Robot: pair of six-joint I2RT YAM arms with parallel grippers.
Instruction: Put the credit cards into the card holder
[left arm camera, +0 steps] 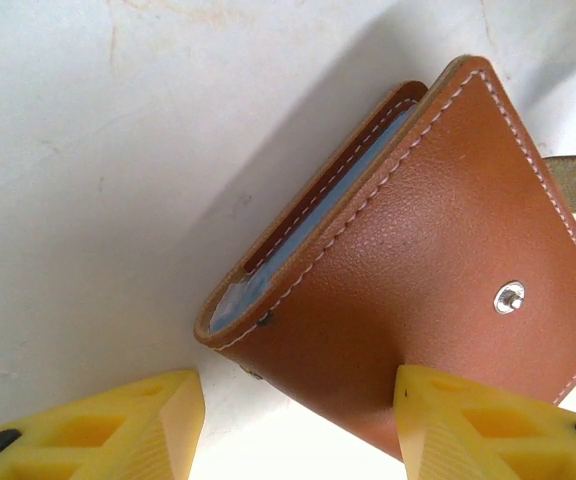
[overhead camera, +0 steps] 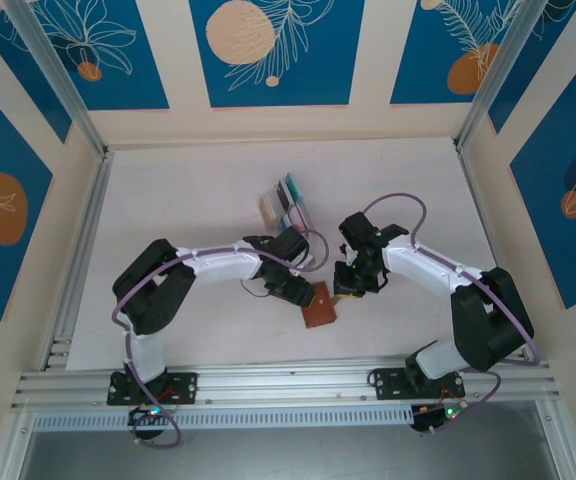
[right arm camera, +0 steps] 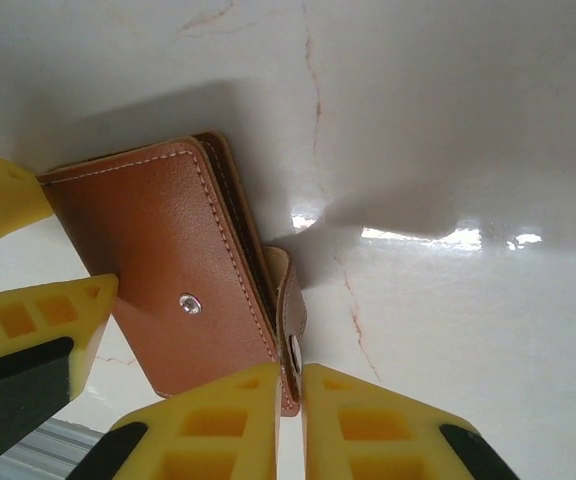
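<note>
Card holder is sitting folded on the white table, at roughly 6 o'clock from table centre, between the two grippers. Left gripper is coming in from its 9 o'clock with the jaws half spread, straddling one end. One yellow finger is overlapping the leather cover and the other is showing a gap, so I can't tell if it's actually clamping. Right gripper is sitting at the holder's 3 o'clock with the jaws nearly together, pinching the snap tab and so gripping the holder by it. Snap stud is facing up on the cover. A blue layer is showing in the open edge; can't tell whether it's a card or a pocket. Credit cards are standing bunched at the holder's 11 o'clock, well apart from it.
</note>
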